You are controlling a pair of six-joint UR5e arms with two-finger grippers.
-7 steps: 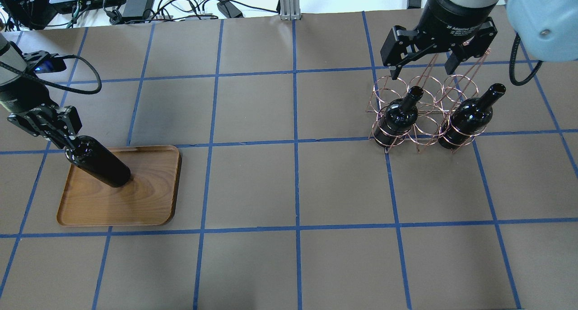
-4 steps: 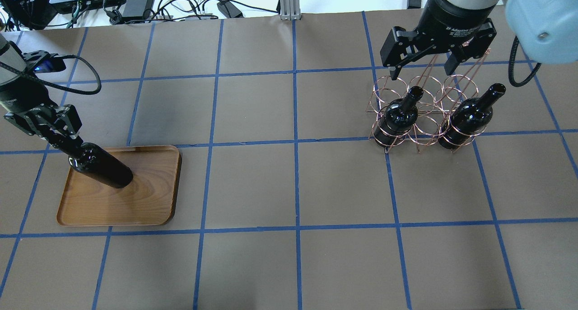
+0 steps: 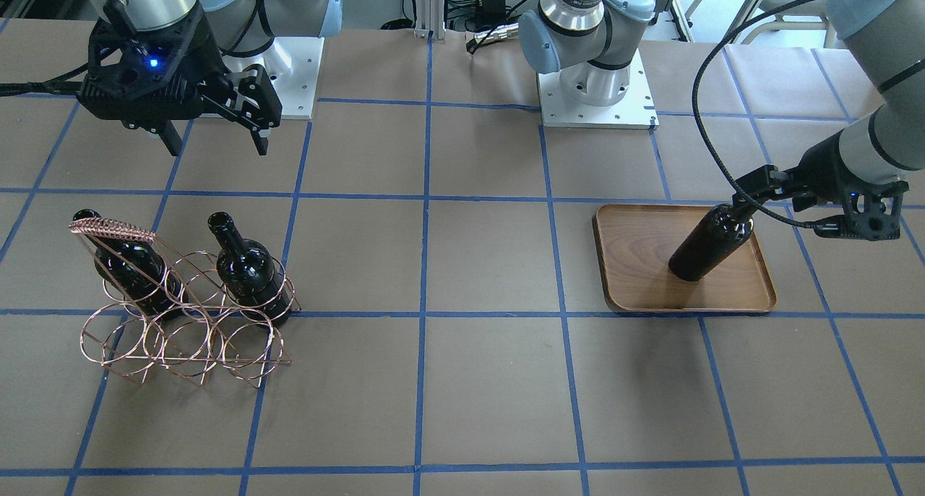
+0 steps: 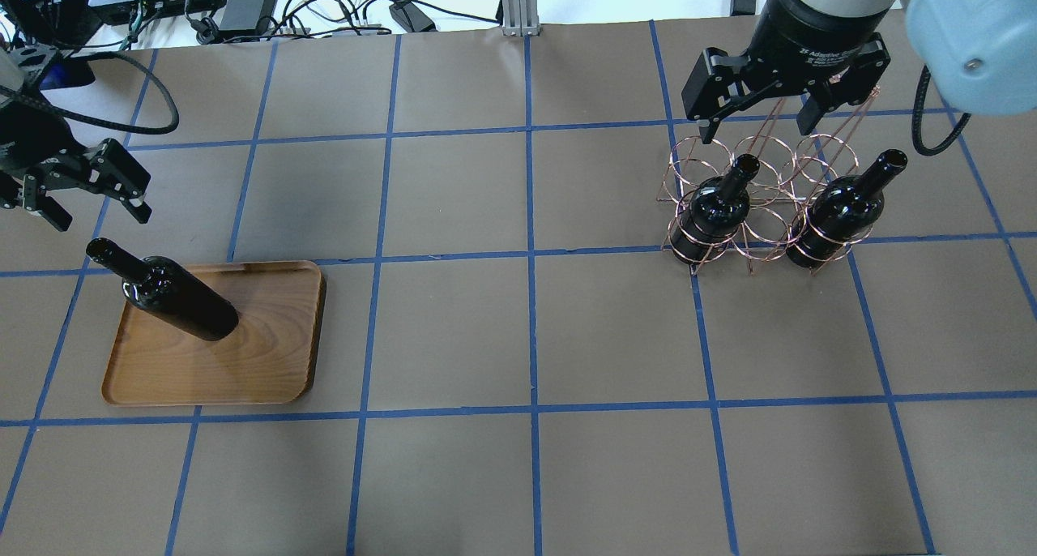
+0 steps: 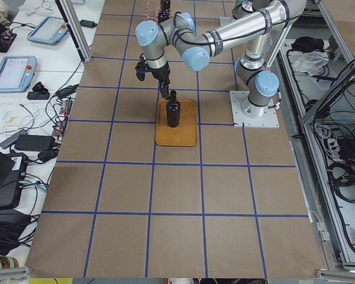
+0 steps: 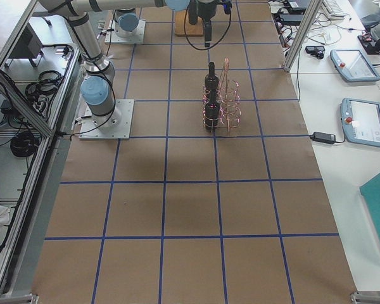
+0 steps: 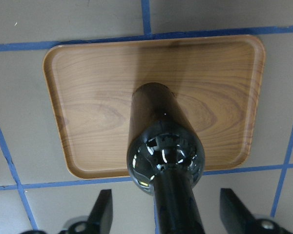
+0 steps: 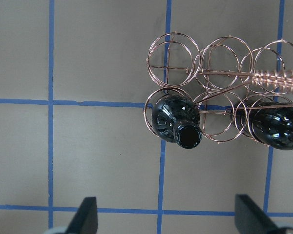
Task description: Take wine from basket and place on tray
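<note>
One wine bottle (image 4: 174, 301) is seen standing upright on the tray (image 4: 267, 361), its base set near the tray's middle. The left end effector (image 4: 99, 215) is held above and just behind the neck with its jaws spread wide and nothing gripped. In the left wrist view the two fingertips are cut off at the lower edge, with a clear gap shown on each side of the neck, and the bottle's mouth is lost below the frame. In the front-facing view this end effector is crowded against the bottle top and its fingers cannot be made out.

Two other bottles (image 4: 713, 211) are kept in the basket (image 3: 112, 228) on the far right of the bench (image 4: 527, 337). The right end effector (image 4: 757, 133) is held above the basket, open and empty. In the right wrist view one bottle is cut by the right edge, and only the fingertips are shown at the bottom. The basket's thin wires are hard to trace from the side views.
</note>
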